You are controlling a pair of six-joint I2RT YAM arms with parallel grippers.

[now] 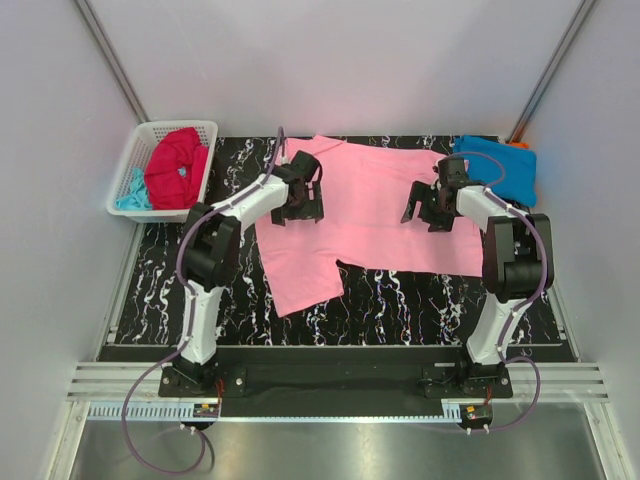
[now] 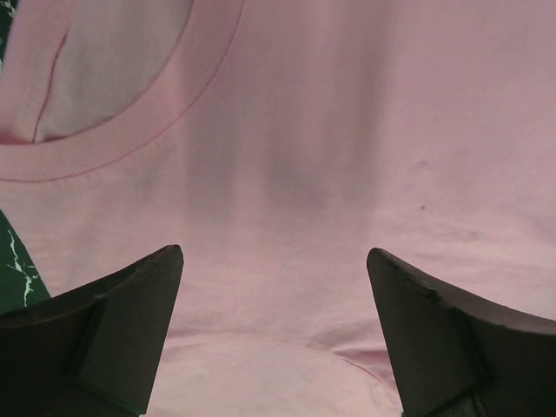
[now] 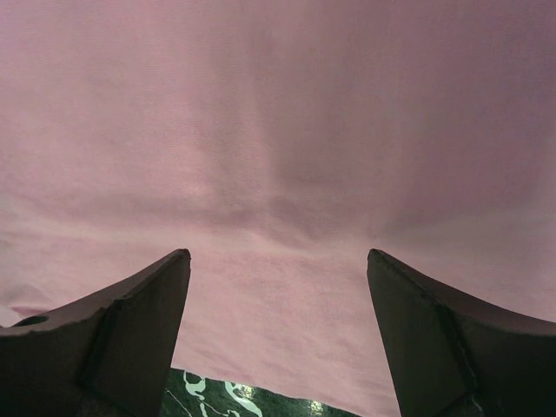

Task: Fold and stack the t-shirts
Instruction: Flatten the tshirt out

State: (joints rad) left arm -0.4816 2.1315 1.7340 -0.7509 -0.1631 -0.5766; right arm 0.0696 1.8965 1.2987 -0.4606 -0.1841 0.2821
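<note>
At your far left the white basket [image 1: 205, 127] holds a crimson shirt [image 1: 178, 165] and an aqua shirt [image 1: 131, 194], both unfolded. Next comes your left arm: the left fingers [image 2: 113, 339] stand wide apart with nothing between them, hovering just over the pink t-shirt [image 1: 380, 215] beside its collar [image 2: 130, 143]. That shirt is your job now. It lies flat on the worktop [image 1: 420, 300] with its long axis running left to right, collar end to the left, hem end to the right, and one sleeve spilling toward the near edge. The right fingers [image 3: 452, 339] are spread open and empty too, low over plain pink cloth near the hem end, with the shirt's edge just behind them. Each arm therefore has its own end directly beneath it, so the fold looks ready to start with both pinching together. Farthest right, a blue shirt [image 1: 500, 168] sits folded, with an orange shirt [image 1: 518, 146] peeking from under it.
</note>
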